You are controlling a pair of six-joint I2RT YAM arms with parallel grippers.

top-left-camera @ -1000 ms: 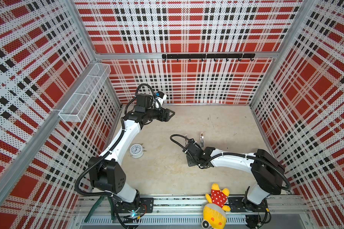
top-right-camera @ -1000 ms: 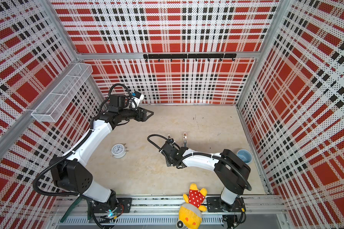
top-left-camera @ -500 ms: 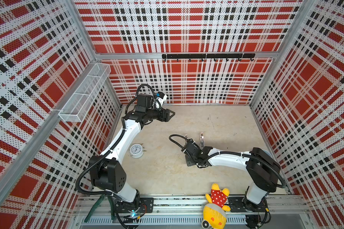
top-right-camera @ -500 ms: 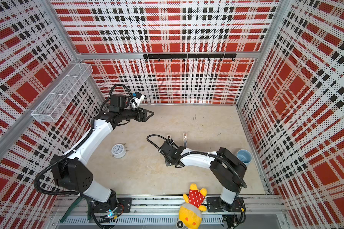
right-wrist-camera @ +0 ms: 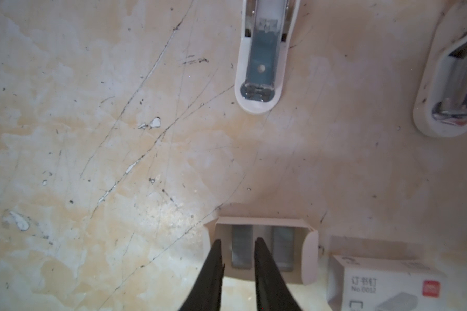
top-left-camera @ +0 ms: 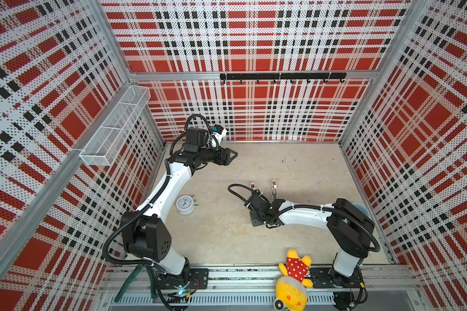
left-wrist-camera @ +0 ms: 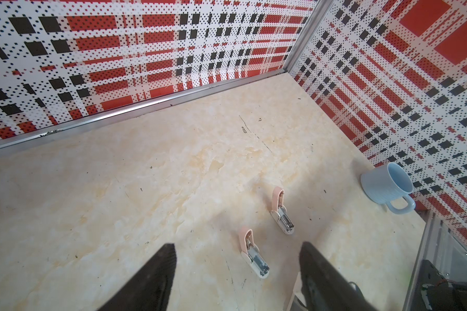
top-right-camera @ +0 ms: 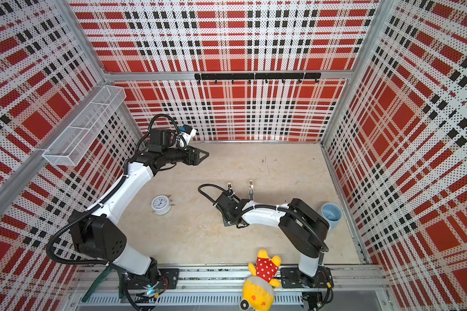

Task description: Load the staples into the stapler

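Narrowed astride the thin silvery-grey staple strip (right-wrist-camera: 242, 255), grip uncertain, the right claw (right-wrist-camera: 237, 239) should pinch its long sides gently: light, probably snap-prone.

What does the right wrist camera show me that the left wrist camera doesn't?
Right wrist only: the white tray holding two strips of staples, the right gripper with fingers either side of one strip, grip unclear, and the printed box beside it.
Left wrist only: the blue mug and the open left gripper.
Both: the two opened staplers on the table.
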